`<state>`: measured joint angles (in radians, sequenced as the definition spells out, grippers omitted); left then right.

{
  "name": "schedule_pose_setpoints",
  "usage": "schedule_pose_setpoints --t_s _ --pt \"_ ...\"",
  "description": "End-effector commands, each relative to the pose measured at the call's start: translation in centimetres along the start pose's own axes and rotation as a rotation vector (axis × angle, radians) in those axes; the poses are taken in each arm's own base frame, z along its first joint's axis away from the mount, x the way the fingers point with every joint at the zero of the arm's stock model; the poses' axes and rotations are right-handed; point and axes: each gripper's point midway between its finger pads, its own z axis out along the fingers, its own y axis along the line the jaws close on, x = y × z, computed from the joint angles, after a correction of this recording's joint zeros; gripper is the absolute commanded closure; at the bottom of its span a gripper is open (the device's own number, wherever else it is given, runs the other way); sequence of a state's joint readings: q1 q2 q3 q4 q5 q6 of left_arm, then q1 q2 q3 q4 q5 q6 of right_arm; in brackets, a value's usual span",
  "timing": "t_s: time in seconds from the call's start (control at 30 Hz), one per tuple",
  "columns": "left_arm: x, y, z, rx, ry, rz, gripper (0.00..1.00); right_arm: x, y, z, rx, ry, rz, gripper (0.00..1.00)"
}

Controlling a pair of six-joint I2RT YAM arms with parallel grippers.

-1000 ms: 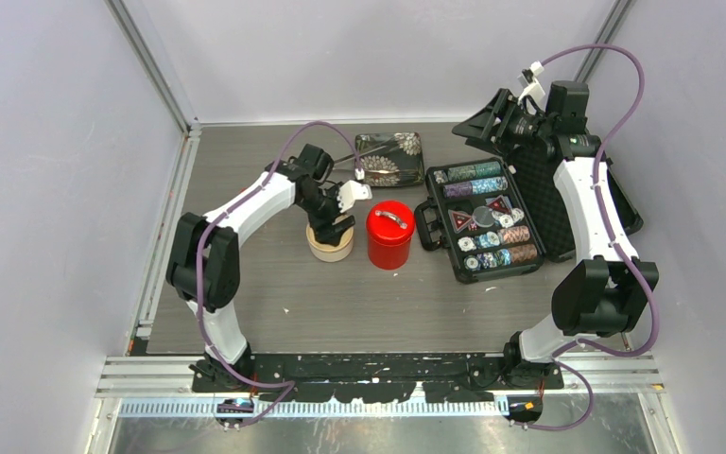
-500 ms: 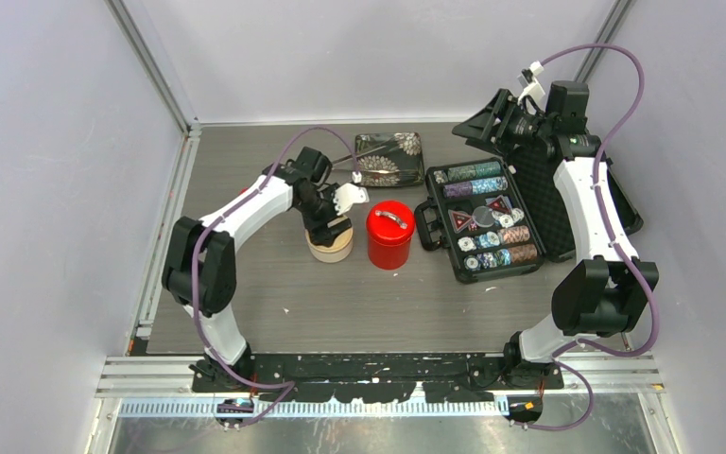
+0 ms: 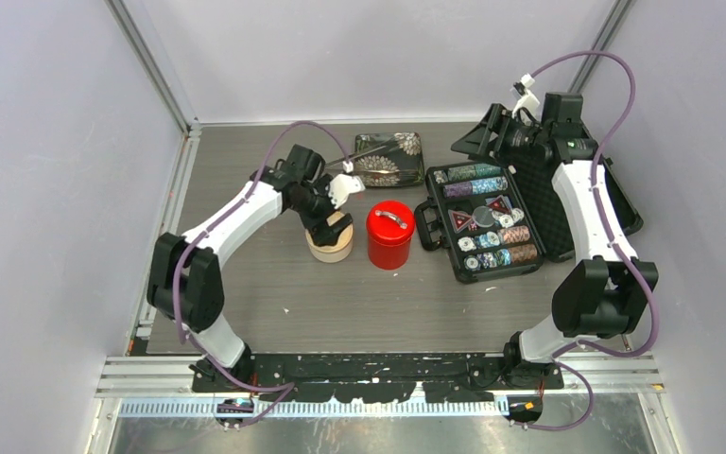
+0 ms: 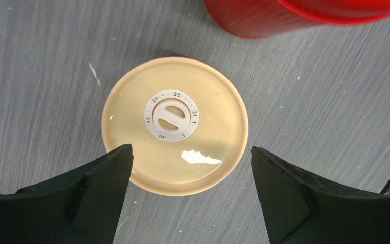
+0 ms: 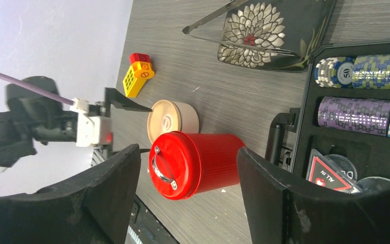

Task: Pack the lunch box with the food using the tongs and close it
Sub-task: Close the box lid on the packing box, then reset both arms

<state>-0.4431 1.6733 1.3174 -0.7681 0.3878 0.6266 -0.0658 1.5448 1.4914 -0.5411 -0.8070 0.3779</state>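
Pale lilac walls (image 3: 57,189) close round a grey wood-grain table (image 3: 340,303), and its widest bare stretch lies between the arm bases and the containers at mid-table. On the right half an open black poker-chip case (image 3: 541,213) fills the room out to the wall, with the right arm (image 3: 591,218) rising over its lid.

The left arm (image 3: 236,213) reaches in from the left edge. Its left gripper (image 3: 326,219) hangs over the cream tub (image 3: 331,246), which stands lidded and upright. The red canister (image 3: 389,236) stands just beside the tub on the right, lid on, near the case's handle. A dark floral tray (image 3: 389,158) lies behind both, near the back edge.

From the left wrist, the left gripper (image 4: 190,149) shows its jaws spread wide and holding nothing, one on each side of the tub's (image 4: 132,101) near rim. That view alone shows a white numbered dial (image 4: 171,116) at the centre of the lid.

The right gripper (image 3: 477,132) sits high at the back, over the case's far corner. Its own camera shows the right gripper (image 5: 188,152) gaping and empty, with the canister (image 5: 193,165) seen between the jaws. This view shows the thin silver tongs (image 5: 210,18) resting across the tray (image 5: 274,30), and a yellow-and-red block (image 5: 138,75) beyond the tub (image 5: 175,119), which the left arm hides from above.
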Motion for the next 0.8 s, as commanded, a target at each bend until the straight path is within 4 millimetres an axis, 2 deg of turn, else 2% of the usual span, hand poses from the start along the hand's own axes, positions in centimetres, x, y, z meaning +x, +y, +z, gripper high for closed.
schedule_pose_setpoints --t_s 0.0,0.13,0.23,0.4,0.5,0.6,0.77 --pt "-4.8 1.1 -4.9 -0.094 -0.180 -0.108 0.02 -1.2 1.8 -2.1 0.007 -0.063 -0.145 0.24" --pt "-6.2 2.6 -8.5 -0.157 -0.269 -0.207 0.00 -2.0 2.1 -2.6 0.031 -0.081 -0.200 0.20" --pt "-6.3 3.3 -11.5 -0.205 -0.314 -0.268 0.00 -2.5 2.3 -2.8 0.041 -0.097 -0.214 0.15" --pt "-4.9 5.0 -16.9 -0.352 -0.391 -0.467 0.00 -2.7 2.3 -4.0 0.097 -0.142 -0.236 0.12" --pt "-2.4 6.7 -19.3 -0.562 -0.352 -0.570 0.00 -2.1 2.3 -5.2 0.140 -0.172 -0.258 0.12" --pt "-0.5 5.8 -20.6 -0.623 -0.330 -0.602 0.00 -1.2 2.1 -6.4 0.186 -0.204 -0.266 0.11" --pt "3.1 2.8 -21.3 -0.681 -0.267 -0.672 0.00 0.9 1.1 -8.3 0.270 -0.257 -0.259 0.11"
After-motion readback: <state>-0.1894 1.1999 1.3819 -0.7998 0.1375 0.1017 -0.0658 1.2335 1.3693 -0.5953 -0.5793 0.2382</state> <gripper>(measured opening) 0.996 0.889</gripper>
